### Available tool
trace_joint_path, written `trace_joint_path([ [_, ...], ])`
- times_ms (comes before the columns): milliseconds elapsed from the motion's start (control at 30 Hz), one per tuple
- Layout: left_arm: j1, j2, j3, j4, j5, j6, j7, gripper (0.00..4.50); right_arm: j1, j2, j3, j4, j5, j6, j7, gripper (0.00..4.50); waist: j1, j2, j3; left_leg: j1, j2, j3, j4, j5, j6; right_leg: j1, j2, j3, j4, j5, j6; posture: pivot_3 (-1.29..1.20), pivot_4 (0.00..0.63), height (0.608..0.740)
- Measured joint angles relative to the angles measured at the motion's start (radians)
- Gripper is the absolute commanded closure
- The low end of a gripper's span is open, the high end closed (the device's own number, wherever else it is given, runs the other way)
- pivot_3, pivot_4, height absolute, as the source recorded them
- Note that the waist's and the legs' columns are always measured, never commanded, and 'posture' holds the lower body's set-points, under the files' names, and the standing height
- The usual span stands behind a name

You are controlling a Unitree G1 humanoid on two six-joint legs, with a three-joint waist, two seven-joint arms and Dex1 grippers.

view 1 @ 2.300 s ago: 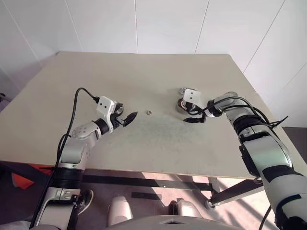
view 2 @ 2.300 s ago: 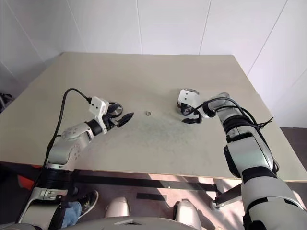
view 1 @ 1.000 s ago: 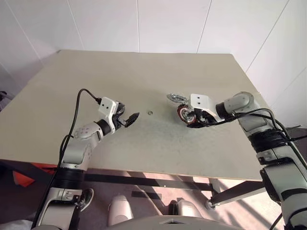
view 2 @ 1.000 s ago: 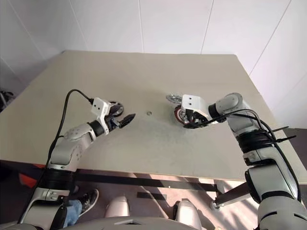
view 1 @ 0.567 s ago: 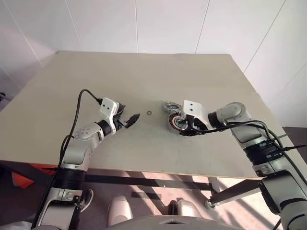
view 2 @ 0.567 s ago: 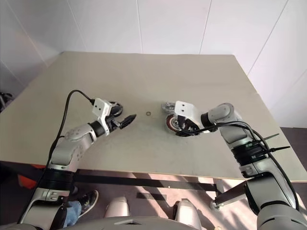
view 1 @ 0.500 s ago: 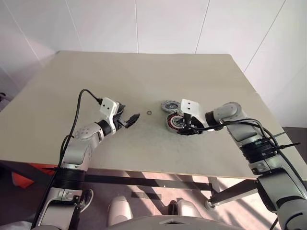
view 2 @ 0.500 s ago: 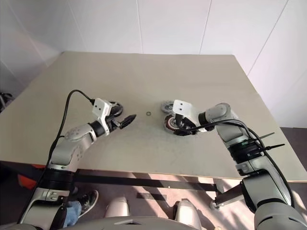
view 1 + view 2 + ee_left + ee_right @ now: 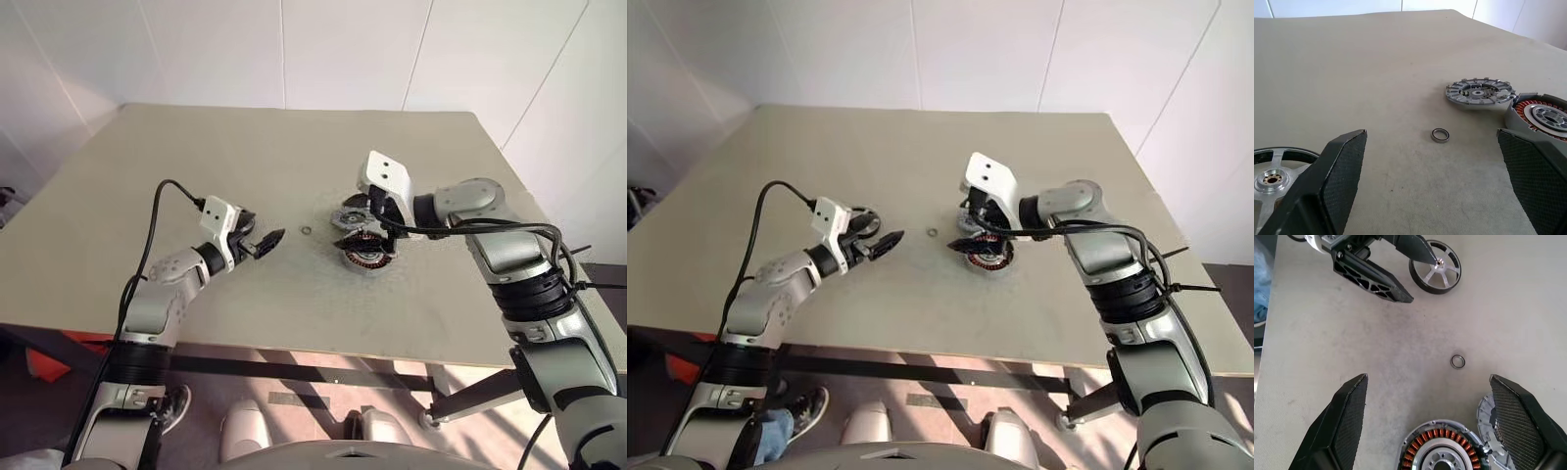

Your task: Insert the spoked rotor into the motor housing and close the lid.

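Beige worktop (image 9: 196, 157) under both arms; at far left, spoked wheel (image 9: 1435, 273) lying flat, partly hidden behind the left end effector (image 9: 263, 242) in the head view, touching nothing else as far as can be seen; left end effector roughly level above the worktop, aimed toward 3 o'clock, fingers (image 9: 1339, 176) spread wide apart, holding nothing; wheel just beside its finger in the right wrist view. Next along, small loose ring (image 9: 306, 231) flat on the worktop, between the left end effector and the parts on the right, apart from both. Further right, grey finned lid (image 9: 1479, 92) lying flat, just at 10 o'clock of the round housing (image 9: 368, 257) in the head view and touching or nearly touching it; cannot tell which. Housing flat on the worktop, open side up, copper windings (image 9: 1420, 443) visible in a ring around a pale centre. Right end effector (image 9: 358, 227) tilted down above the housing and lid, fingers (image 9: 1349, 418) spread wide with nothing between them, housing lying below the gap.
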Motion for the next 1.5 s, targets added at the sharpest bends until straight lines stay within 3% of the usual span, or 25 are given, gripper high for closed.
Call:
trace_joint_path([
  [367, -0.117, -0.117, -0.149, 0.17, 0.168, -0.047, 0.068, 0.0, 0.028, 0.054, -0.044, 0.004, 0.046, 0.119, -0.217, 0.02, 0.0, 0.0, 0.0, 0.0, 0.0, 0.0, -0.002, 0.002, -0.003, -0.001, 0.0, 0.0, -0.001, 0.0, 0.0, 0.0, 0.0, 0.74],
  [667, -0.257, -0.193, -0.17, 0.343, 0.244, -0.065, 0.128, 0.0, 0.027, 0.055, -0.045, 0.035, 0.059, 0.116, -0.285, 0.02, 0.001, 0.0, 0.0, 0.0, -0.001, -0.001, -0.002, 0.003, -0.004, 0.0, 0.0, 0.0, 0.0, 0.0, 0.0, 0.0, 0.0, 0.74],
  [1033, -0.316, -0.236, -0.171, 0.516, 0.291, -0.063, 0.165, 0.0, -0.006, 0.071, -0.045, 0.073, 0.072, 0.102, -0.34, 0.02, 0.004, 0.0, 0.0, 0.0, -0.001, -0.001, -0.002, 0.003, -0.004, 0.0, 0.0, 0.0, -0.001, 0.0, 0.0, 0.0, 0.0, 0.74],
  [1500, -0.421, -0.27, -0.171, 0.803, 0.355, -0.276, 0.171, 0.0, -0.019, 0.076, -0.045, 0.083, 0.083, 0.1, -0.38, 0.02, 0.008, 0.0, 0.0, 0.002, -0.001, -0.001, -0.002, 0.003, -0.004, 0.003, 0.0, 0.0, -0.001, 0.0, 0.001, 0.0, 0.0, 0.74],
])
